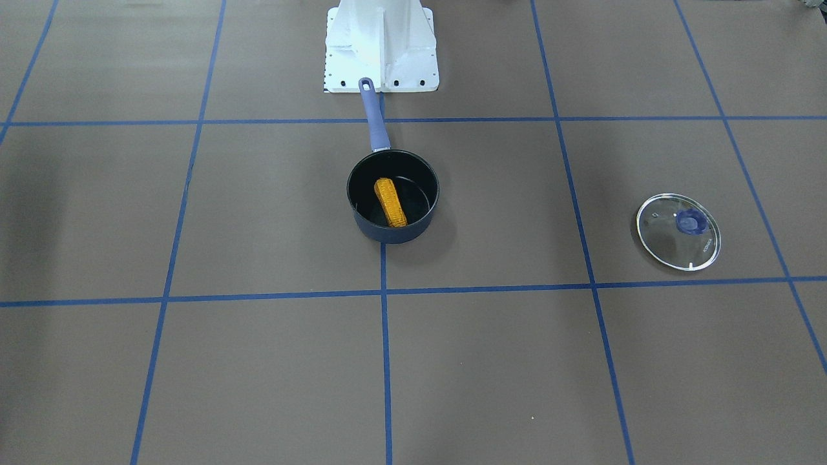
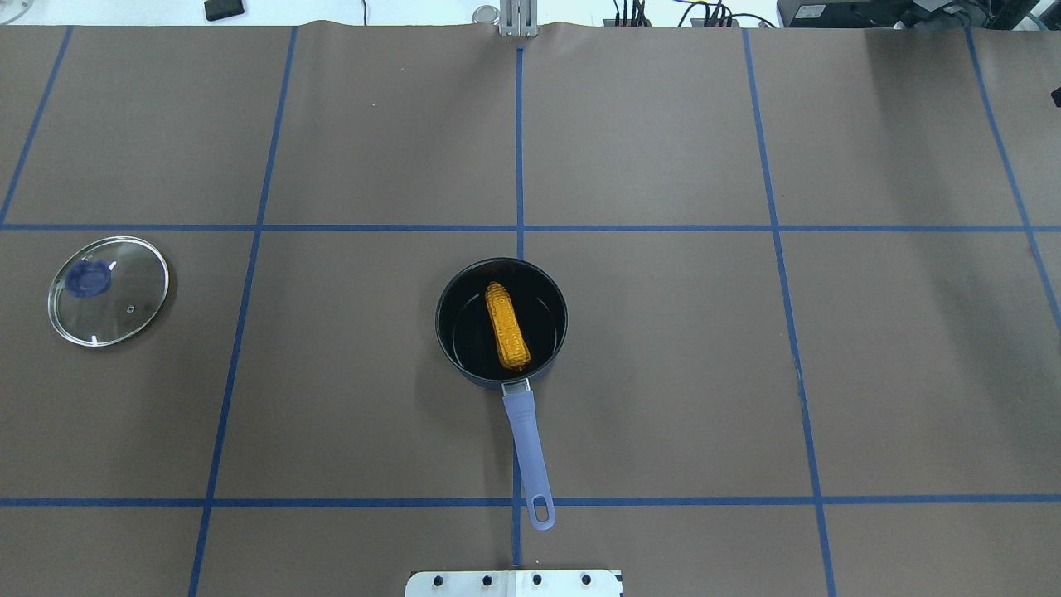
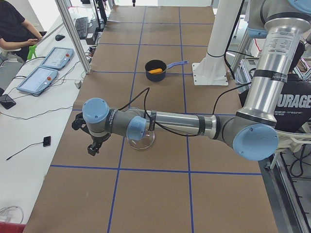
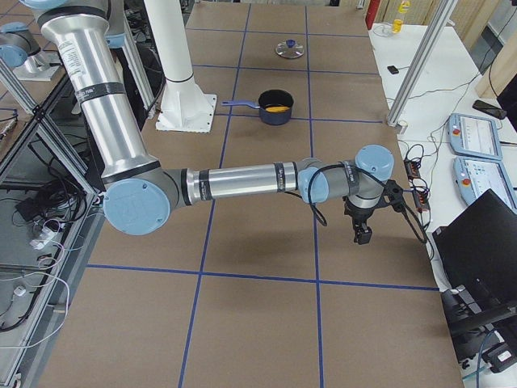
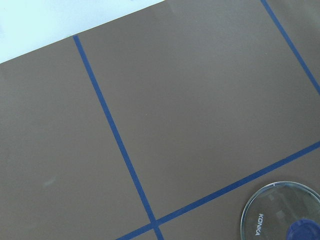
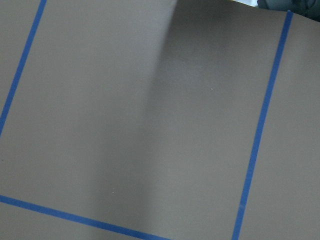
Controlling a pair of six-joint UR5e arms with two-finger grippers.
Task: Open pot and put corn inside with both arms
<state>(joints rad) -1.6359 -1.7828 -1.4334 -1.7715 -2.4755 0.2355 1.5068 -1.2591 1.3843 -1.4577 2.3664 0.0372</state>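
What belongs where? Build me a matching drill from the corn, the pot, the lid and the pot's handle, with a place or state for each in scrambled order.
Things:
1 corn
2 pot
3 lid
4 handle

Places or states:
A flat on the table, far on the robot's left
B points toward the robot's base
C lies inside the pot
D stands open at the table's middle

Pairs: 1-C, 2-D, 3-A, 4-B

One pot (image 2: pixel 461 325), one corn (image 2: pixel 506 325), one glass lid (image 2: pixel 124 308), two arms: left arm (image 3: pixel 180 122), right arm (image 4: pixel 242 179).
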